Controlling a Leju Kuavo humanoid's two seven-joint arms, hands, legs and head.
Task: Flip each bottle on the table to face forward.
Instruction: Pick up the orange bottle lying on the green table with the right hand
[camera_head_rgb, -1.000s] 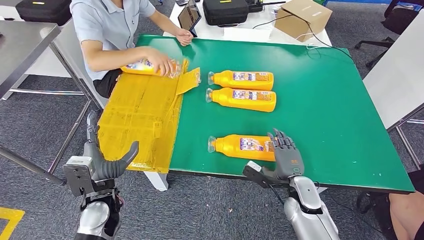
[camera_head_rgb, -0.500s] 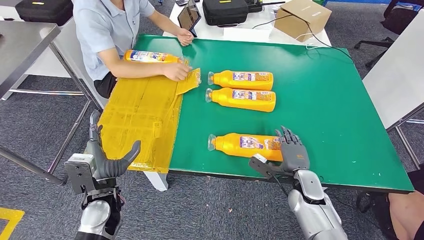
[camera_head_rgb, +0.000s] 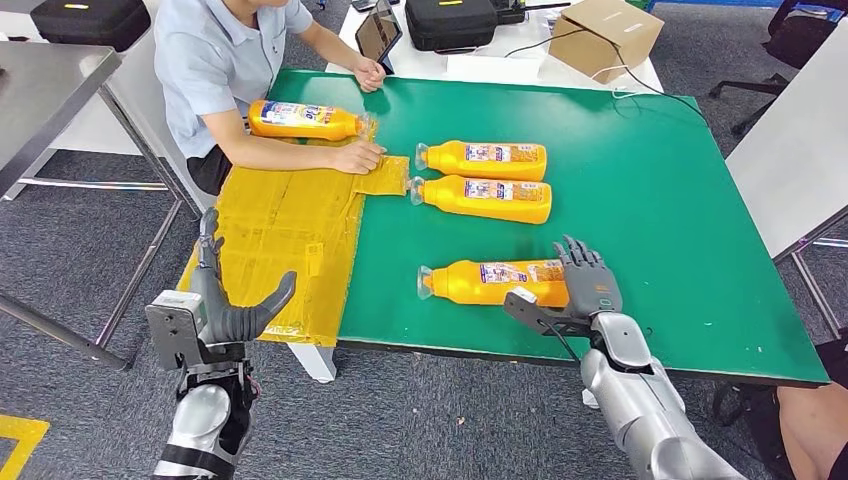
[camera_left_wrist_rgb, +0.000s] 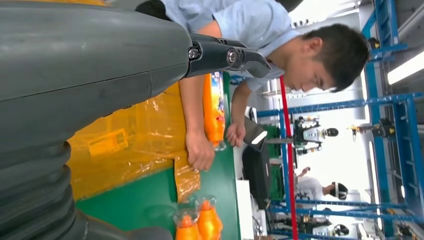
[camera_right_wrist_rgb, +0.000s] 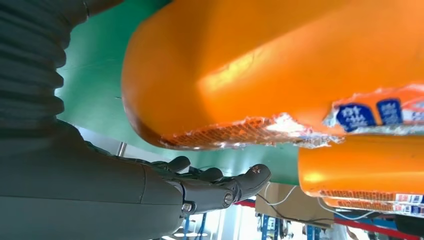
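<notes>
Three orange bottles lie on their sides on the green table (camera_head_rgb: 650, 200), caps to the left: two side by side at the middle, one further (camera_head_rgb: 485, 158) and one nearer (camera_head_rgb: 487, 198), and a third bottle (camera_head_rgb: 490, 283) by the front edge. My right hand (camera_head_rgb: 585, 290) is at the third bottle's base end, thumb along its near side and fingers spread upward past it. In the right wrist view that bottle (camera_right_wrist_rgb: 280, 65) lies close over the palm, apart from the straight fingers (camera_right_wrist_rgb: 220, 187). My left hand (camera_head_rgb: 225, 310) hangs open off the table's front left corner.
A person sits at the far left, one hand (camera_head_rgb: 355, 157) pressing a flattened yellow sheet (camera_head_rgb: 280, 230) that covers the table's left part. A fourth bottle (camera_head_rgb: 300, 120) lies by their forearm. A cardboard box (camera_head_rgb: 605, 35) and black cases stand beyond the table.
My right hand slid right to the near bottle's base, and the bottle shifted slightly away. The person laid the fourth bottle down and pressed the sheet's flap. My left hand shifted a little.
</notes>
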